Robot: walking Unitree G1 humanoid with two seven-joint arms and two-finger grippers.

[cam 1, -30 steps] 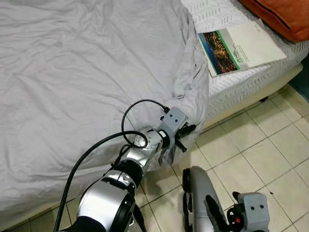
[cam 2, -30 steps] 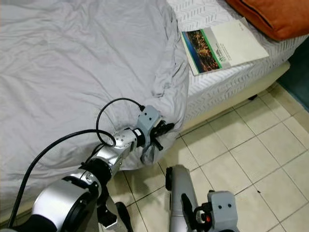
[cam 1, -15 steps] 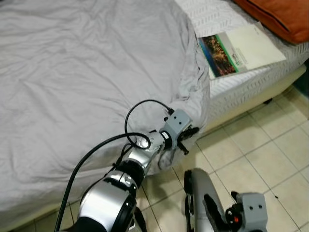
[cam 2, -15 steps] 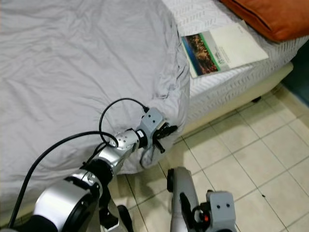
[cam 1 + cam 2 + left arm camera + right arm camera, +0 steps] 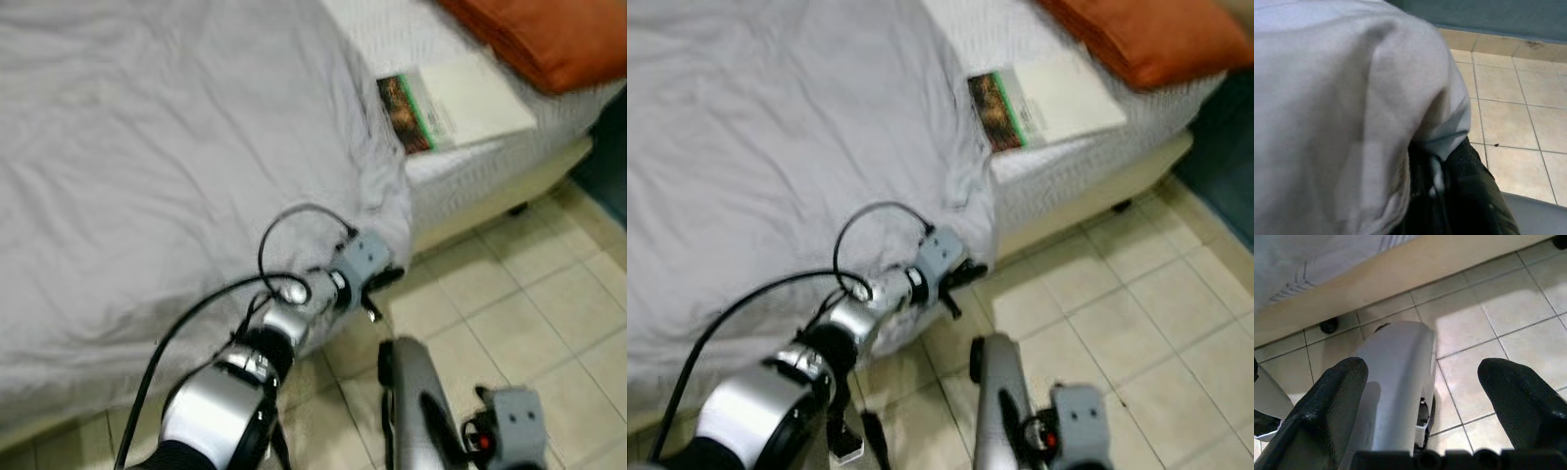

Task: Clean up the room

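Left eye view: left gripper clamps the corner of the grey duvet

The grey duvet (image 5: 167, 166) lies spread over the bed (image 5: 490, 181), and its long side edge runs from far to near along the right side of the mattress. Its near right corner hangs down over the bed's edge toward the tiled floor (image 5: 549, 323). The left gripper (image 5: 377, 289) is at this corner, with the left arm stretched forward and to the right, a black cable looping above the wrist. In the left wrist view the black fingers (image 5: 1469, 196) are closed on a fold of the fabric. The right gripper (image 5: 1425, 396) hangs low on the right over the floor, its fingers wide apart and holding nothing. On the far right, a book (image 5: 456, 98) lies flat on the white sheet, beside an orange pillow (image 5: 539, 39).
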